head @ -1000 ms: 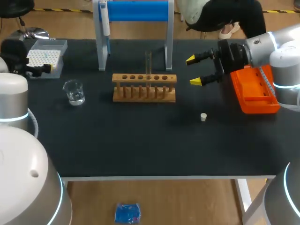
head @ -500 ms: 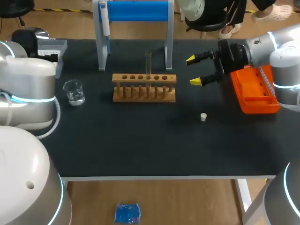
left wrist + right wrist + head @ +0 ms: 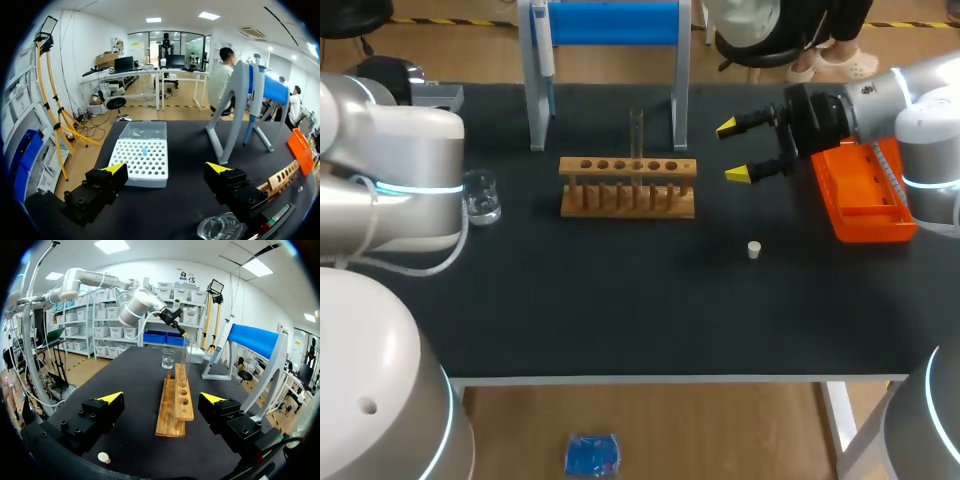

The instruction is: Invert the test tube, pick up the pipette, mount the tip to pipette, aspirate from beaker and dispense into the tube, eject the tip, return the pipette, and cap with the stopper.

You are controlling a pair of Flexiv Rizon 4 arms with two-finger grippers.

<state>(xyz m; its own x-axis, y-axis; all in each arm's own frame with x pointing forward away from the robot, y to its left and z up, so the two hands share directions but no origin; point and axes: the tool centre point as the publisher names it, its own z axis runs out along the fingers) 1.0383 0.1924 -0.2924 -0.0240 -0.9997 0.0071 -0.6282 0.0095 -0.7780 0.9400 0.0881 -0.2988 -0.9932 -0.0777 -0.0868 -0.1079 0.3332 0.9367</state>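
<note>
Everything's placed off the rack (image 3: pixel 628 187) here. The tube (image 3: pixel 636 132) stands upright in one of its middle holes; can't tell which end is up.

The right gripper (image 3: pixel 732 151) hangs just off the rack's right end, a bit toward the back, yellow tips pointed at it. Its fingers are spread wide with nothing between them. From its own wrist view the rack (image 3: pixel 175 402) runs endwise straight ahead of the gap.

The stopper (image 3: pixel 754 250) lies on the table (image 3: pixel 620 300), in front of the rack and off to its right, touching nothing. An orange bin (image 3: pixel 865 195) sits further right of the rack, past the gripper.

The beaker (image 3: pixel 480 198) is off the rack's left end, with my left arm (image 3: pixel 400 170) partly covering it. The left gripper (image 3: pixel 166 168) is beyond the beaker from the rack, fingers apart and empty. The tip box (image 3: pixel 144 155) is right ahead of it and the beaker (image 3: pixel 220 227) just under its right finger.

The pipette (image 3: pixel 546 50) hangs on the left post of the blue stand (image 3: pixel 605 22), behind the rack.
</note>
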